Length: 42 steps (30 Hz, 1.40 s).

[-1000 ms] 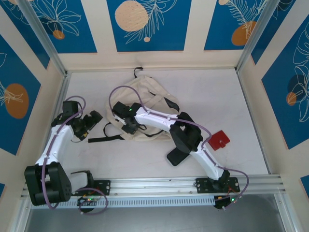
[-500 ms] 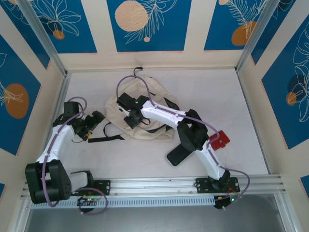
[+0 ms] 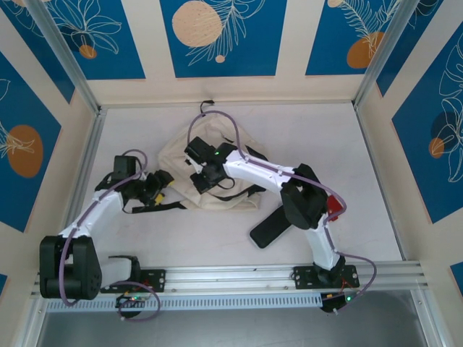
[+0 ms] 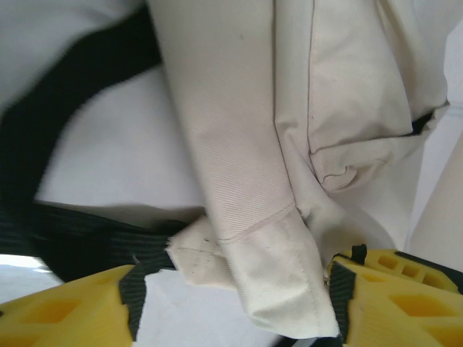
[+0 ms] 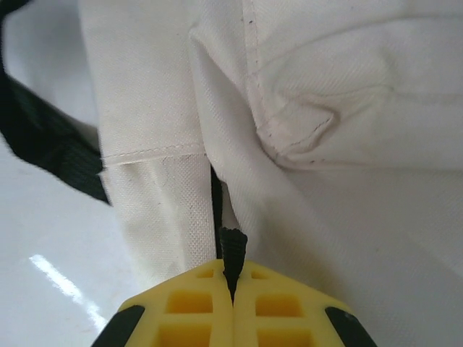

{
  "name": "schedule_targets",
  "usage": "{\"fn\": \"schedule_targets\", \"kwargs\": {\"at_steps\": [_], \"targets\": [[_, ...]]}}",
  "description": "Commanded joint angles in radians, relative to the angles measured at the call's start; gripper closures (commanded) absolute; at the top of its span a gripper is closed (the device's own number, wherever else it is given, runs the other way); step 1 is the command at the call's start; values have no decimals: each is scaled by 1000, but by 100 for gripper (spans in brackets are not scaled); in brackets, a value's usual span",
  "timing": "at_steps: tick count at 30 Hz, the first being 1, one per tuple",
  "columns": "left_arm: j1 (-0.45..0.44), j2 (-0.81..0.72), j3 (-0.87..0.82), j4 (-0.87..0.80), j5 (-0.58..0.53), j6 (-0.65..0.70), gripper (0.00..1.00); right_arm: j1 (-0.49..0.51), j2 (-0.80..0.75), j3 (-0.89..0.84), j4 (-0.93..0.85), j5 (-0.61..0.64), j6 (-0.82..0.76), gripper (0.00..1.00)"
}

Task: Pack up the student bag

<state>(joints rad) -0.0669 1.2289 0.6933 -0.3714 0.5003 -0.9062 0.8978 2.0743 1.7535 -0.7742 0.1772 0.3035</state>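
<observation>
Showing the soft cream fabric student bag [image 3: 179, 155] with black straps, slumped on the white table top [image 3: 376, 166], left of centre and towards the far wall. Both arms reach onto it from the near rail [image 3: 231, 275].

The left gripper [image 3: 155, 189] is at the bag's left edge, just above a loose black webbing strap [image 3: 160, 207] that trails across the table. The right gripper [image 3: 205, 181] is over the middle of the bag, its white forearm crossing the bag's right side. A flat black oblong object [image 3: 269, 230] lies on the table near the bag's right corner, apart from it. A small red object [image 3: 336, 208] lies further right, partly hidden behind the right arm.

Left wrist view: the two yellow fingers [image 4: 65, 311] stand apart, and a stitched fold of the bag's cream cloth hangs down between them. Its hem comes up to the finger at the picture's right, and a gap separates it from the other finger. The jaws are open, not clamped on the cloth. Black webbing runs behind the fold.

Right wrist view: the yellow fingers are pressed together with no gap, and a thin black tab [image 5: 232, 249] is pinched between their tips. The tab leads up into a crease between two cream panels of the bag. Whether it is a zip pull cannot be told.
</observation>
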Motion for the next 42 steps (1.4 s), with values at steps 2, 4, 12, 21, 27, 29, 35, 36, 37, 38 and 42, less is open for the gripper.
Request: {"fn": "schedule_targets", "kwargs": {"at_steps": [2,4,12,21,27,29,35,36,37,38,42], "targets": [[-105,69,2,142,19,-103,38,-24,-70,-77,93,-144,103,100],[-146,117,15,178,11,-132,41,-30,-84,-101,125,-172,122,100],[-205,255,53,275,-8,-204,49,-52,-106,-147,173,-233,156,100],[-217,313,77,300,-13,-226,50,-54,-111,-170,186,-251,163,100],[-225,350,78,309,-18,-235,63,-52,-127,-190,197,-260,174,100],[-226,355,83,310,-24,-236,73,-52,-134,-198,196,-254,175,100],[-225,348,109,261,-83,-205,100,-50,-154,-212,177,-196,174,100],[-226,348,117,245,-96,-196,100,-49,-158,-211,171,-182,174,100],[-225,345,123,229,-110,-184,100,-46,-161,-206,159,-166,173,100],[-225,344,128,214,-124,-175,100,-44,-162,-201,144,-149,173,100],[-220,333,149,156,-196,-142,100,-23,-174,-173,45,-17,187,100]]}}
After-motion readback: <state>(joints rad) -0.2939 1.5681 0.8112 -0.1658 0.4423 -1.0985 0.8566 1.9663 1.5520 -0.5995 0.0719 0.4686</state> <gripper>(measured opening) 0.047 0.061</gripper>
